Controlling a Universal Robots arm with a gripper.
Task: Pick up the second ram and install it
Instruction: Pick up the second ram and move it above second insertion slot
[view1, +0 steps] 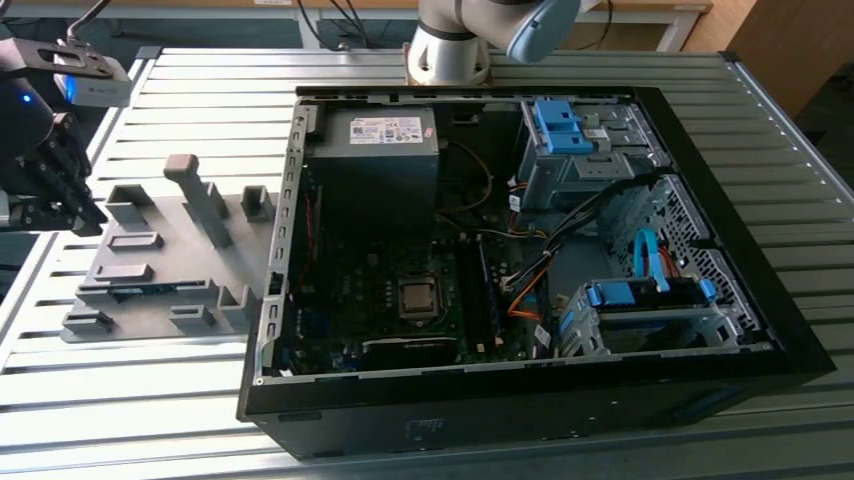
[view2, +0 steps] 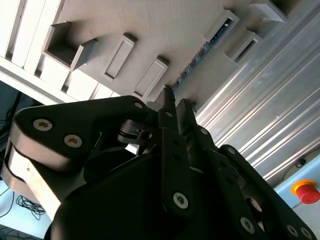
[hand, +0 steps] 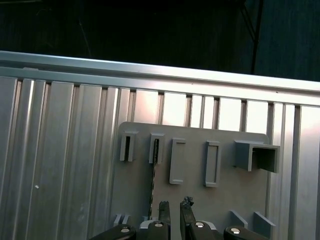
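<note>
1. The black two-fingered gripper hangs above the pale grey plastic holder plate, towards the edge of that plate on the exterior view's left. Its fingers stand a narrow slit apart with nothing between them, so the hand is released and empty.
2. The second ram, a thin dark circuit-board stick, stands on its long edge in a narrow slot of the holder plate. In both wrist views it lies just beside the fingertips, not between them and not touched.
3. Around the ram, the holder plate carries several raised rectangular blocks and empty slots. One taller upright post stands at the plate's far side in the exterior view.
4. The plate lies flat on a ribbed silver aluminium table.
5. Just beside the plate, on the exterior view's right, lies a black desktop computer case with its side open. Inside are a dark motherboard, a dark power-supply box with a white label and blue drive brackets.
6. Beyond the case from the plate stands the arm's pale round base.
7. In the second wrist view a red push button sits off the table, well apart from the plate.
</note>
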